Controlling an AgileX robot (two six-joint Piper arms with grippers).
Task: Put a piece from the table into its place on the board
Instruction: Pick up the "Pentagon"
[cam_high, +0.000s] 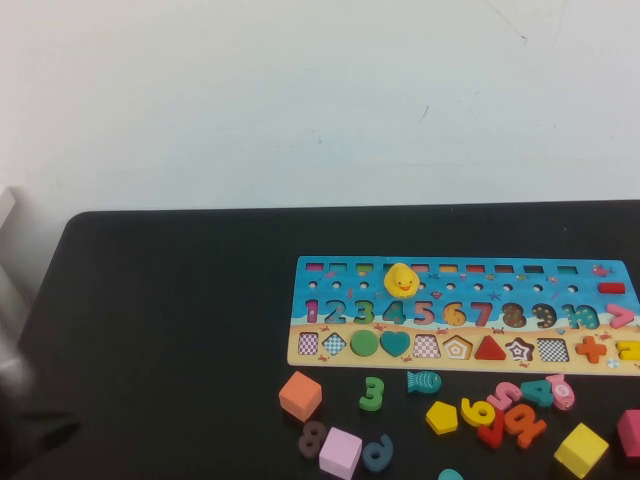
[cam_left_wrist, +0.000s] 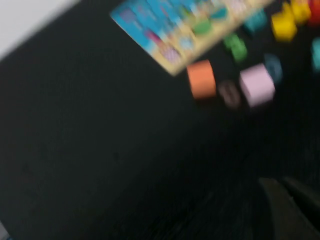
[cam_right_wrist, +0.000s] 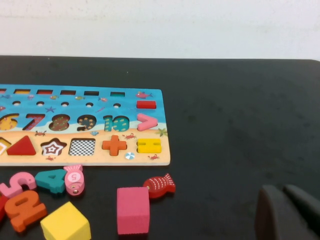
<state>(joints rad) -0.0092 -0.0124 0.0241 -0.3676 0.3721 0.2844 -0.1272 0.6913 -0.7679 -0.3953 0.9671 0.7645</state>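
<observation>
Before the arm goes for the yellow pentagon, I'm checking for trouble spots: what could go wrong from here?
The yellow pentagon lies touching the yellow number 6, so closing fingers may drag the 6 along. The pentagon recess sits between the red triangle and a checkered recess, so a slight offset could leave the piece perched on the board. The left gripper, shut, is far off over bare table; the right gripper, also shut, is off the board's right end.
</observation>
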